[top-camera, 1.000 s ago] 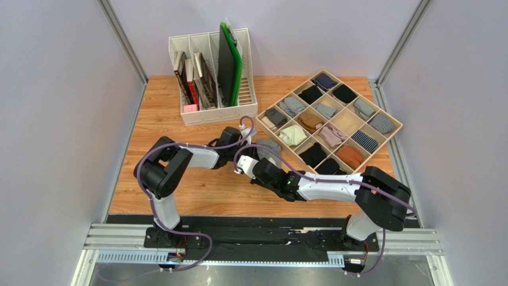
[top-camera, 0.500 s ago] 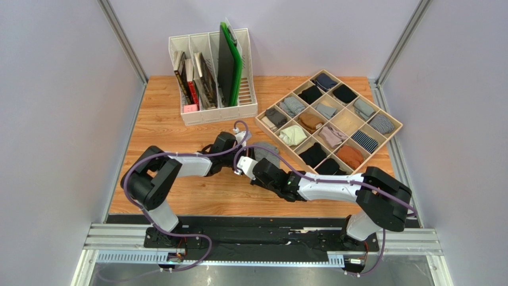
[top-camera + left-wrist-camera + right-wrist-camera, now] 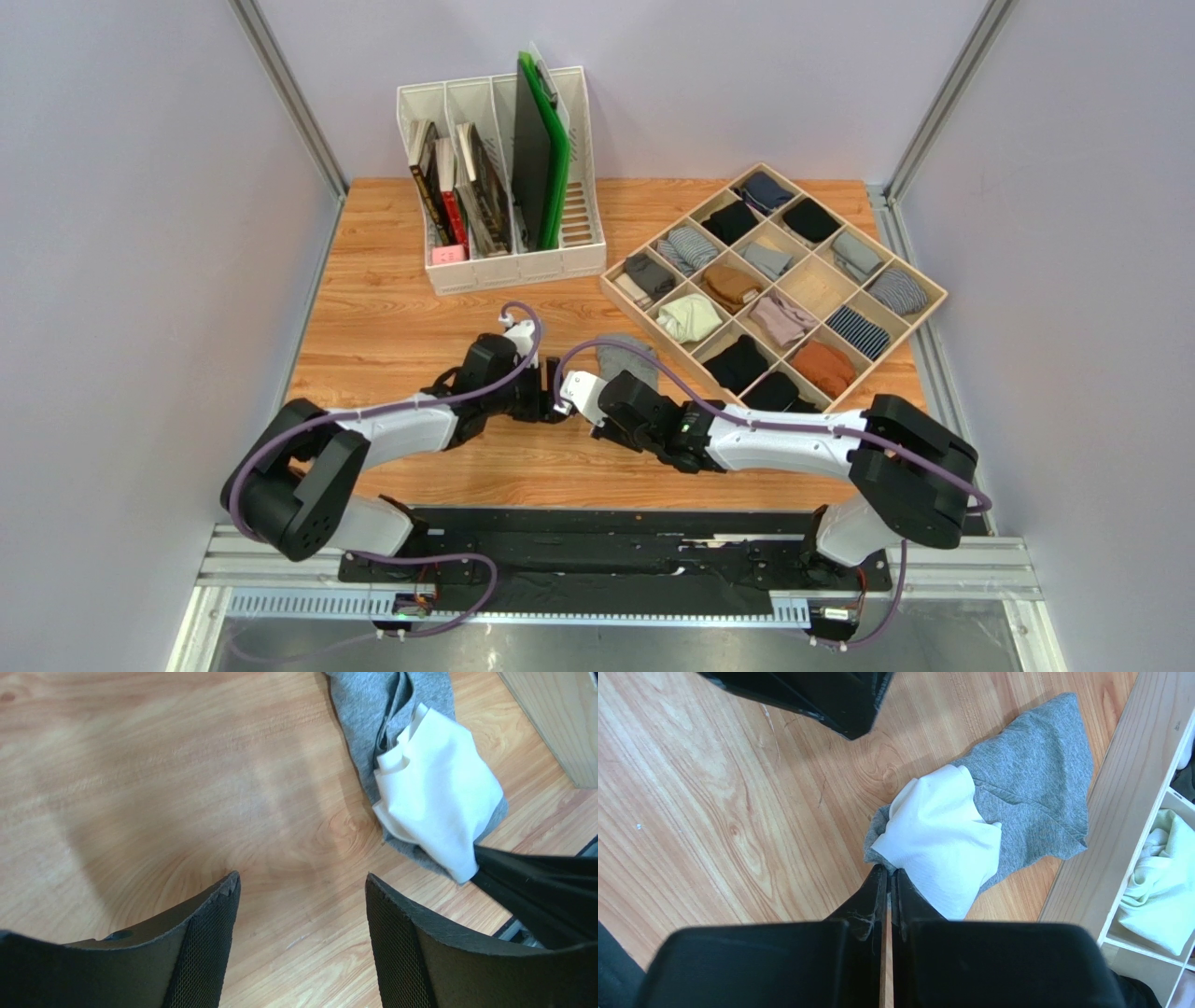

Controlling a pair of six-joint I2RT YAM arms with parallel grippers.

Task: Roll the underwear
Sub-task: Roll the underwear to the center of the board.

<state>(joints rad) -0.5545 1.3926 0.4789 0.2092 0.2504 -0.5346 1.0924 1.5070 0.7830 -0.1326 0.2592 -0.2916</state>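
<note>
Bare wood is left open along the table's [image 3: 368,336] left and near edges. The far edge is blocked by a file rack [image 3: 512,270], the far right corner by a compartment tray [image 3: 1130,777]. The underwear [image 3: 1032,791] appears to lie just beside the tray's near wall.

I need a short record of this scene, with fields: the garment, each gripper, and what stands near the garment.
underwear: crumpled on the table, grey, white band bunched on top, not rolled
left gripper: open, empty, over bare wood beside the underwear
right gripper: shut, seems to pinch the band's edge
nearby: divided tray close beside the underwear
</note>
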